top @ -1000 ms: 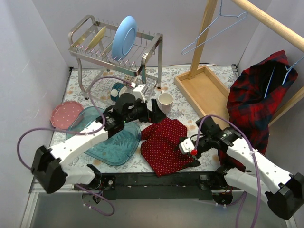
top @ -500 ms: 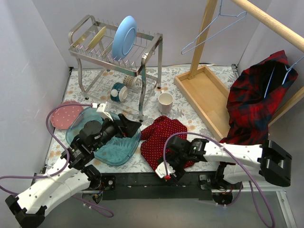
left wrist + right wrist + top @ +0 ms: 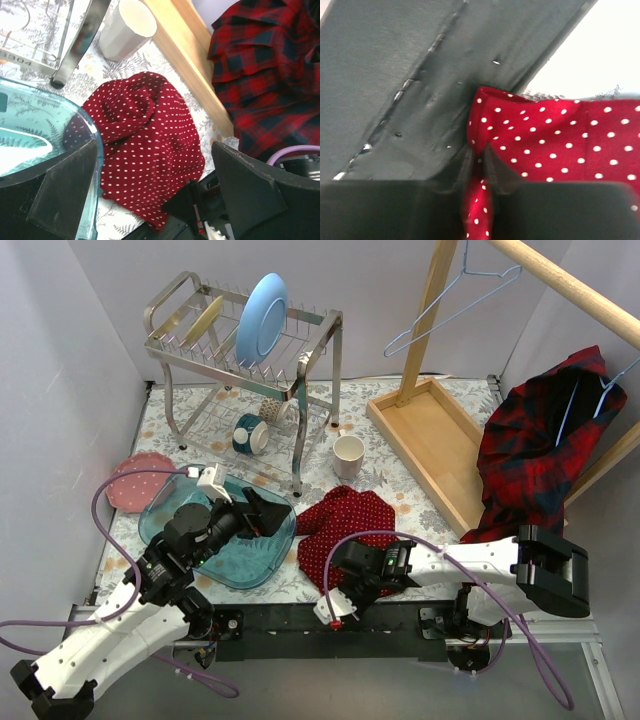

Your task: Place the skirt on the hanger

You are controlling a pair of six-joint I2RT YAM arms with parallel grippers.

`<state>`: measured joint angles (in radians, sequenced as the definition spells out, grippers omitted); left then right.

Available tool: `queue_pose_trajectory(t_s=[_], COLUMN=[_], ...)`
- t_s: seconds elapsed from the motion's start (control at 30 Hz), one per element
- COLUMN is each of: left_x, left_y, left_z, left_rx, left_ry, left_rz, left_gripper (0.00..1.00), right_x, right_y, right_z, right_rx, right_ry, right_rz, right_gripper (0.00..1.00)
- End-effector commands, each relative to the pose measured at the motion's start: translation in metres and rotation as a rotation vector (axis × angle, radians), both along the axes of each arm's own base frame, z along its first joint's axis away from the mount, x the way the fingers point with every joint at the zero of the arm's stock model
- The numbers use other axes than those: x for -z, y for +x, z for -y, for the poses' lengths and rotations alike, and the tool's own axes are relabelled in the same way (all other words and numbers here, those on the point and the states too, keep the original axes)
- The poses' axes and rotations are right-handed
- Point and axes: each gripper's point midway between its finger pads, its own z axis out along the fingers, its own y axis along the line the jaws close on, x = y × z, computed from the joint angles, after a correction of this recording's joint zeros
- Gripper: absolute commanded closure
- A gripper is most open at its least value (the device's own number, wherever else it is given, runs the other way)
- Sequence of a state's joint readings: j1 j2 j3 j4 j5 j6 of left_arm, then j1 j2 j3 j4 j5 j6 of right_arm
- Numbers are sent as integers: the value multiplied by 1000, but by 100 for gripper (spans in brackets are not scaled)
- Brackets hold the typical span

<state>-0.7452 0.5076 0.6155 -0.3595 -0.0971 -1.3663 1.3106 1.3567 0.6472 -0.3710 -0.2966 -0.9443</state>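
The skirt [image 3: 345, 532] is seen crumpled on the counter [image 3: 400, 495], close to its front edge, with the near hem reaching the black rail [image 3: 300, 620] that runs along that edge. The right claw [image 3: 477, 161] is closed narrowly on a fold at the skirt's near left corner, right at the counter's edge; the cloth is pinched between the fingers and bunched upward there. The left claw [image 3: 154, 150] is held wide apart above the teal glass dish [image 3: 225, 545], grasping nothing, and is pointed toward the skirt.

The skirt's left edge is found just beside the dish's right rim; whether they touch cannot be told. A white cup [image 3: 348, 453] stands beyond the skirt's far edge, apart from it. A strip of bare counter is left between the skirt's right side and the wooden tray [image 3: 430, 440]. A wire hanger [image 3: 450, 300] is hung from the wooden rod [image 3: 570, 285] above the tray, with open air beneath it. The plaid shirt [image 3: 540, 450] is draped at the far right.
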Motion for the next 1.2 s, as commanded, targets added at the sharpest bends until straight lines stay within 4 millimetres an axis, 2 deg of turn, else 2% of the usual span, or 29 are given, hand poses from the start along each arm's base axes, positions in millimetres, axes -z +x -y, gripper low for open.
queue_pose_trajectory(t_s=[0.0,0.07,0.13,0.23,0.27,0.3,0.4,0.43,0.47,0.53,0.67,0.83,0.9,1.03,1.07,1.17], left_x=[16,15,12,10,11,10,14,11,20,21,31,55,66,79,84,95], left_y=[-1,-2,-5,-14,-16,-24,-30,-29,-25,-23,-13,-12,-17,-37,-49,-53], left_z=[-2,-2,1,14,19,31,48,51,56,61,73,79,85,107,118,131], left_rx=[3,14,44,148,186,273,409,431,461,503,570,631,664,730,766,716], left_ry=[44,45,53,61,70,67,115,128,178,219,303,371,379,375,389,404], left_rz=[-21,-14,7,35,46,52,84,101,104,125,134,113,81,54,58,13], left_gripper=[2,2,2,2,2,2,2,2,2,2,2,4,6,8,8,11], right_x=[-18,-33,-60,-87,-101,-104,-110,-107,-113,-117,-147,-182,-203,-224,-226,-233], right_y=[14,23,34,57,70,74,90,94,105,122,169,205,216,224,226,232], right_z=[0,7,7,24,33,40,66,74,85,102,149,196,204,204,203,200], right_rx=[42,81,105,198,249,278,399,442,512,636,937,1228,1277,1334,1355,1364], right_ry=[3,27,108,194,253,266,314,309,330,326,391,438,491,570,584,614], right_rz=[-1,-54,-62,-63,-41,-33,12,25,60,115,282,427,483,484,466,453], right_gripper=[94,99,99,99,99,99,99,99,99,99,99,99,99,99,99,99])
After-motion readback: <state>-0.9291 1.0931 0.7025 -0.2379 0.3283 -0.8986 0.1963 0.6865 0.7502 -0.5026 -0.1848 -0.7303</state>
